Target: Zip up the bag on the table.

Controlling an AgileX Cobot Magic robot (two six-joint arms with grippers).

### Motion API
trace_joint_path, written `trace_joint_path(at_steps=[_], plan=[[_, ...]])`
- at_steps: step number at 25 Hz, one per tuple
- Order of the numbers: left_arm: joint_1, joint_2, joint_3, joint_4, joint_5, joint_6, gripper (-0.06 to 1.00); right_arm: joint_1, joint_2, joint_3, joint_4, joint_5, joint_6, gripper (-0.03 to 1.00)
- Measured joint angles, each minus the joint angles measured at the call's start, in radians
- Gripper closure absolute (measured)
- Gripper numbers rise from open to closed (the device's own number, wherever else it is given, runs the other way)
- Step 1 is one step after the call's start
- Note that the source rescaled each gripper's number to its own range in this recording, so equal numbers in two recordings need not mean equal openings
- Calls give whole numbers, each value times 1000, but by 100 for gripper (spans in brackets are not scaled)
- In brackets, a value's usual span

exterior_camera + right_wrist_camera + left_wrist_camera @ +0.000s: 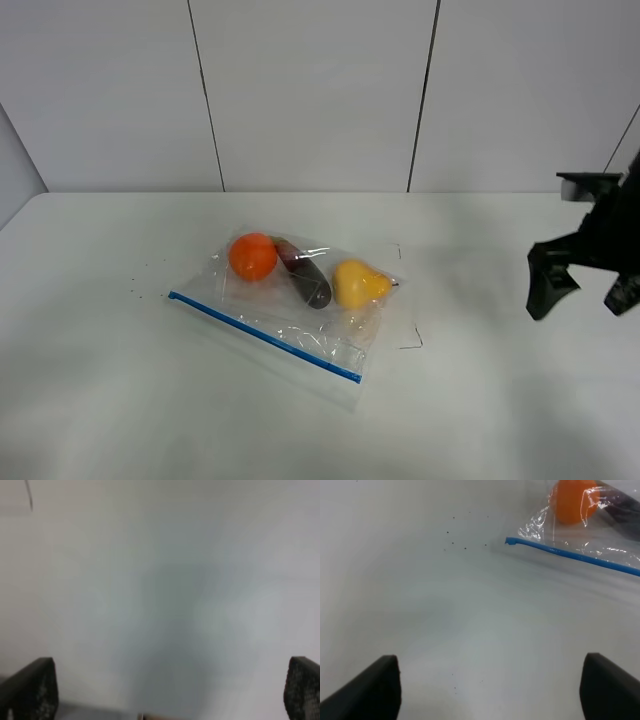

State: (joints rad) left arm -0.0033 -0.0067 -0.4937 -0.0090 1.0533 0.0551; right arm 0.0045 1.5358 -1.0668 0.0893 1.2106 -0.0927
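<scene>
The bag [295, 300] is laid flat near the middle of the desk [100, 400], its blue seal strip [265, 337] turned toward the front edge. The right fingers [585, 290] are held apart above the desk's right edge, well clear of the bag. The left fingers [490, 690] are likewise spread wide over bare desk near the strip's end.

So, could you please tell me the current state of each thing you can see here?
Bag: flat on the table, untouched by either tool; whether its blue strip is sealed cannot be told.
Orange fruit, purple fruit, yellow fruit: inside the bag.
Left tool: open, empty, above bare table near the strip's end.
Right tool: open, empty, off to the right of the bag.
Table: white, a few dark specks.
</scene>
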Motion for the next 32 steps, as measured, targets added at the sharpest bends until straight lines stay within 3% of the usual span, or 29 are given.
trace_joint_path(at_steps=[5,13,32], plan=[[0,0,0,0,0,0,-6,0,-240,265,-25,-9,5,-3],[0,0,0,0,0,0,-6,0,-651,547,-29,-188,56,-3],[0,0,0,0,0,0,-6,0,-1323,576,-80,-183,93,-3]])
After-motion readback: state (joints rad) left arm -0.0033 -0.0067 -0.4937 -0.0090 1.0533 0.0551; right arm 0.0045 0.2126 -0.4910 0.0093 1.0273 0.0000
